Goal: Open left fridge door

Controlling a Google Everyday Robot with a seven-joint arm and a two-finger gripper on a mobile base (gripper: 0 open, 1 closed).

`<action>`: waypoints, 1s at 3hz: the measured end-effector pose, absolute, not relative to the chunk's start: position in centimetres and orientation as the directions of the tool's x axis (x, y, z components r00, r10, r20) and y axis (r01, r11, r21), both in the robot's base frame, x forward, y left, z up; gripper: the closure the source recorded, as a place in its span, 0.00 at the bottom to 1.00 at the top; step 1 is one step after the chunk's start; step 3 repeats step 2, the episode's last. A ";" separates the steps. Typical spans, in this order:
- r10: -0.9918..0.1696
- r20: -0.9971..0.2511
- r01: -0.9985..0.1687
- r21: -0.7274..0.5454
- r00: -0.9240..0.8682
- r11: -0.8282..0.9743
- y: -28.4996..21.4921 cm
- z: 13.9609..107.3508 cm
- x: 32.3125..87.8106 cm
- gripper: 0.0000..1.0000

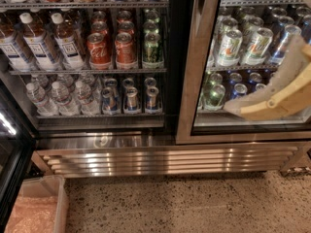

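Left fridge door (12, 152) stands swung wide at far left, so the fridge (165, 152) is open on that side. End effector (272, 101) hangs at right before the twin door; grip state: open. Opening looks done, so the next move is probably just to retract.

— What is down at 7 o'clock?
— A white bin (60, 203) with pink stuff in it, on the speckled floor (194, 203).
— And at 11 o'clock?
— Red cans (98, 50) beside brown drink bottles (63, 42), with water bottles (60, 98) below them.
— And the gripper (265, 106)?
— At 3 o'clock.
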State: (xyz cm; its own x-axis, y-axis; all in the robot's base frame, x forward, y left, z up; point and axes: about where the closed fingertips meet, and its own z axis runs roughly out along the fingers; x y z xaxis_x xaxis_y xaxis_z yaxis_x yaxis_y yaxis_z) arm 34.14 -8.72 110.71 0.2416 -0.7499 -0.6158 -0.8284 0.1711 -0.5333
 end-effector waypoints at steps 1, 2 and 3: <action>-0.750 -0.616 -0.828 -0.533 0.242 0.171 -8.7 110.7 34.1 0.00; -0.750 -0.616 -0.828 -0.533 0.242 0.171 -8.7 110.7 34.1 0.00; -0.750 -0.616 -0.828 -0.533 0.242 0.171 -8.7 110.7 34.1 0.00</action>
